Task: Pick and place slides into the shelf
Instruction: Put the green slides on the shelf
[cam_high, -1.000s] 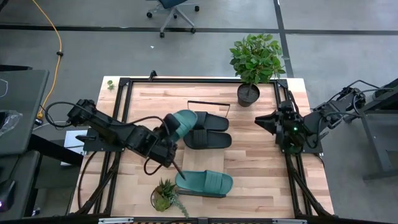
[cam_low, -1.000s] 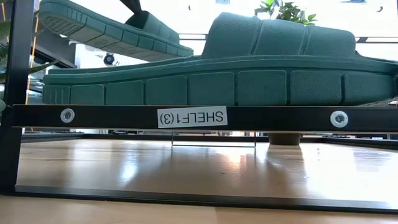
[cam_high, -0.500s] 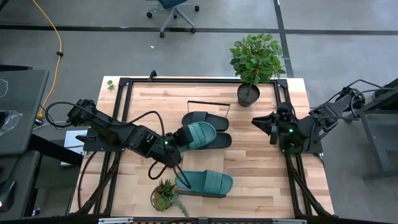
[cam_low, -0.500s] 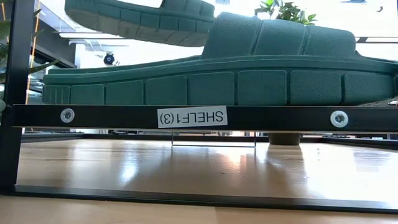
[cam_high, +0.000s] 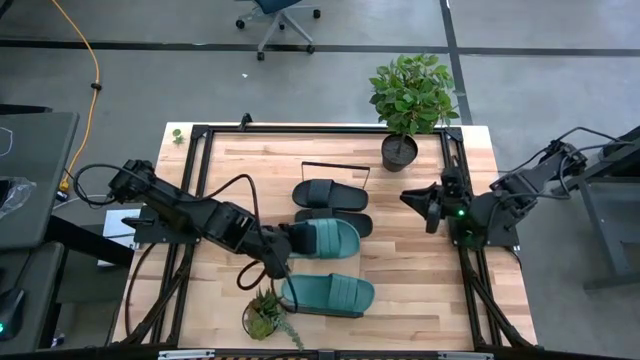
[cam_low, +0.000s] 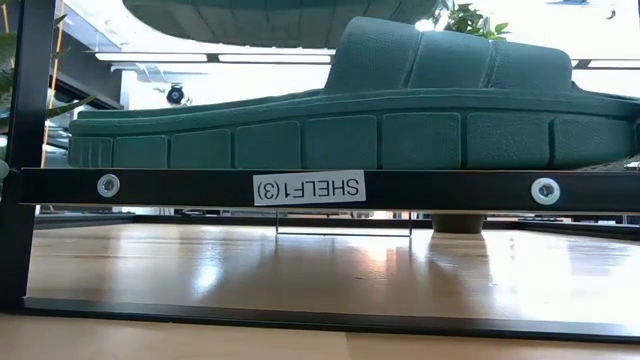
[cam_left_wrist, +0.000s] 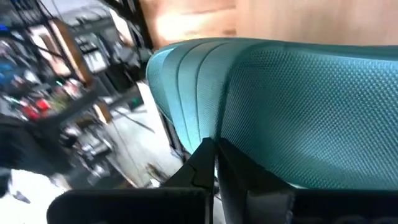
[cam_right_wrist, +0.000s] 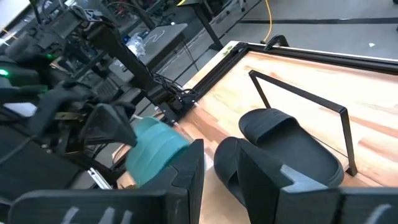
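A grey floor (cam_high: 330, 85) surrounds the light-wood bench (cam_high: 420, 255), crossed by dark seam lines. A yellow cable (cam_high: 95, 70) trails over it at the far left, and an office chair's wheeled base (cam_high: 277, 25) stands beyond the bench. A dark desk (cam_high: 30, 170) sits to the left. In the low view, long ceiling lights (cam_low: 200, 58) glow in the bright room behind.

Teal slide (cam_high: 325, 238) in left end effector (cam_high: 283, 243)

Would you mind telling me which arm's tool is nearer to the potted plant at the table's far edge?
Right. The right tool hangs just beside the potted plant, toward the table's right edge. The left tool is mid-table, holding a teal sandal, farther off.
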